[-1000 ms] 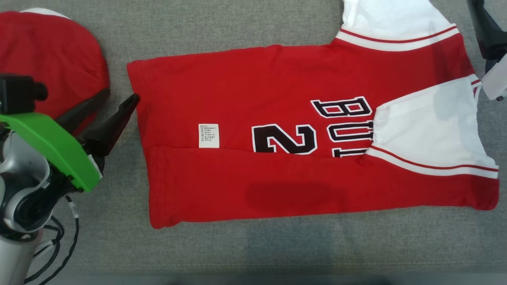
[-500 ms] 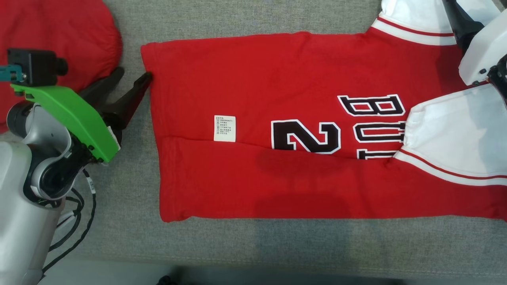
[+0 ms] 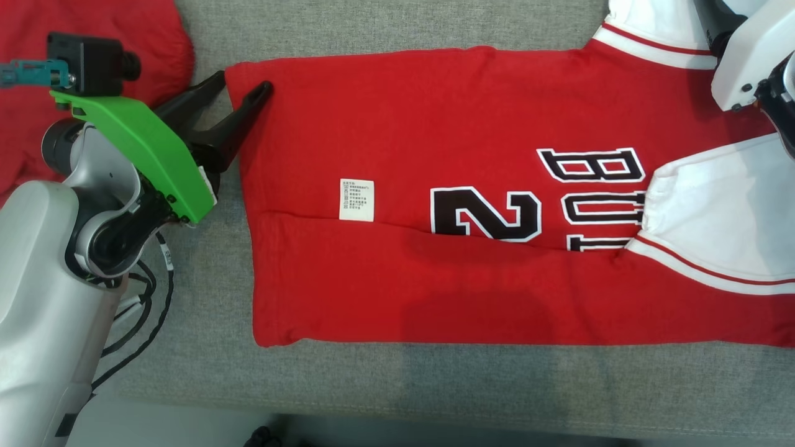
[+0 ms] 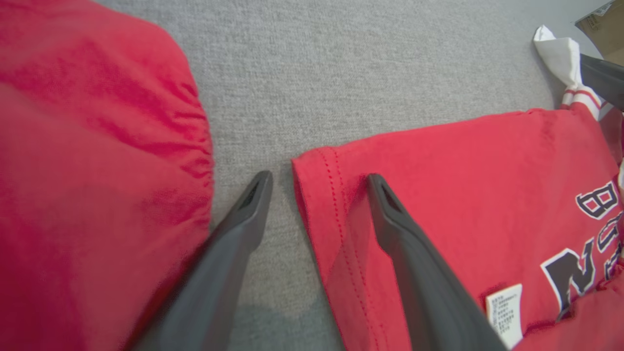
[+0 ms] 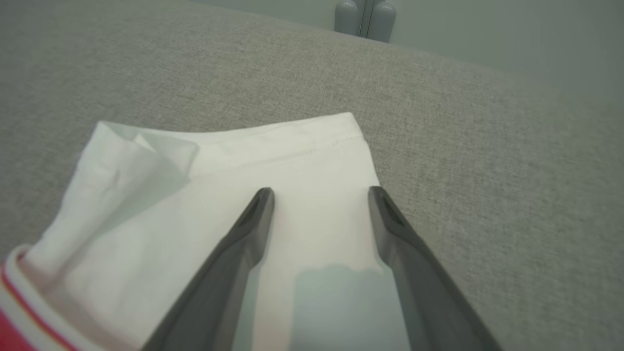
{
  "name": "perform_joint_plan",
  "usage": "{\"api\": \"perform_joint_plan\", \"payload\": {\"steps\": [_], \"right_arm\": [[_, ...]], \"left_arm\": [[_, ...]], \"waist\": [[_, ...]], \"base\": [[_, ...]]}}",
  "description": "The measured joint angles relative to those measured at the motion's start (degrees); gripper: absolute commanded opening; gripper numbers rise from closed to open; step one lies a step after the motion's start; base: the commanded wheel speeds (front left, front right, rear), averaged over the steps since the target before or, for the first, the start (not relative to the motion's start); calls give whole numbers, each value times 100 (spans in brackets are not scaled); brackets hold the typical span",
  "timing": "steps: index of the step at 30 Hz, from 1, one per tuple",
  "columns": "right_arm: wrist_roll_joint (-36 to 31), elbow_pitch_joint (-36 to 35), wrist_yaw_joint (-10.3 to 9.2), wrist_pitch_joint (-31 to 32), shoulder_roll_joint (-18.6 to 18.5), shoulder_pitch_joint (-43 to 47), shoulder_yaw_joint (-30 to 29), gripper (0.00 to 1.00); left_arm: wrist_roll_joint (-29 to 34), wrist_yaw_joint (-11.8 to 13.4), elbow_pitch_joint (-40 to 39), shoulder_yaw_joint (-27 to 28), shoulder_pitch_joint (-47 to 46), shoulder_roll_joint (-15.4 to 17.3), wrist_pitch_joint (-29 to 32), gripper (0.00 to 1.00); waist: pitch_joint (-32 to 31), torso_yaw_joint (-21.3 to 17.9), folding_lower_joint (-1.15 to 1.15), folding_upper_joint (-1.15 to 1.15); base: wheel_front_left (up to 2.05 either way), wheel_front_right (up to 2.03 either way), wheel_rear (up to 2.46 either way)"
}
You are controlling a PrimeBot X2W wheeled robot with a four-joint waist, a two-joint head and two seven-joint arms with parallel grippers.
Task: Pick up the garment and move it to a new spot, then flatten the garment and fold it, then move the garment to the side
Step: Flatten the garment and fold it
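Garment: the red cotton jersey with white sleeves [image 3: 435, 124] lies flat on the grey fabric surface [image 3: 372, 25], its 6 o'clock side already folded in.
Left gripper [image 3: 243, 82]: fingers apart, has moved up to straddle the jersey's 10 o'clock hem corner.
Right gripper [image 5: 320, 191]: fingers apart, has arrived over the 1 o'clock white sleeve [image 5: 292, 146].
Meaning: the pinch for the next fold looks imminent.

It looked to me like a bare test room or lab rather than a home. Beneath and beyond the right gripper [image 5: 320, 192] ran a wide grey woven-fabric pad [image 5: 487, 156], ending at a plain pale grey-green wall [image 5: 512, 44] with two grey rounded cylinders [image 5: 364, 18]. Far right of the left gripper [image 4: 318, 176] showed a brown cardboard box corner [image 4: 603, 22].
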Motion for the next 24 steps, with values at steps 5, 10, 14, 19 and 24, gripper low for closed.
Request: {"api": "perform_joint_plan", "payload": {"steps": [5, 10, 14, 19, 24], "right_arm": [[-111, 163, 49, -21, 3, -258, 55, 100], [-168, 365, 49, -122, 23, -420, 52, 100], [-188, 548, 48, -170, 33, -490, 31, 100], [-188, 815, 44, -226, -56, -532, -57, 100], [-168, 1026, 44, -218, -25, -631, -65, 98]], "left_arm": [[31, -48, 113, -97, -216, -62, 0, 100], [24, -56, 222, -202, -355, -201, 0, 0], [10, -105, 303, -337, -364, -257, 0, 0], [0, -124, 391, -552, -470, -417, -8, 0], [0, -133, 419, -669, -475, -517, -33, 0]], "waist": [[60, 30, 0, 0], [91, 90, 0, 0], [85, 128, 0, 0], [70, 270, 0, 0], [39, 395, 0, 0]], "base": [[0, 0, 0], [0, 0, 0], [0, 0, 0], [0, 0, 0], [0, 0, 0]]}}
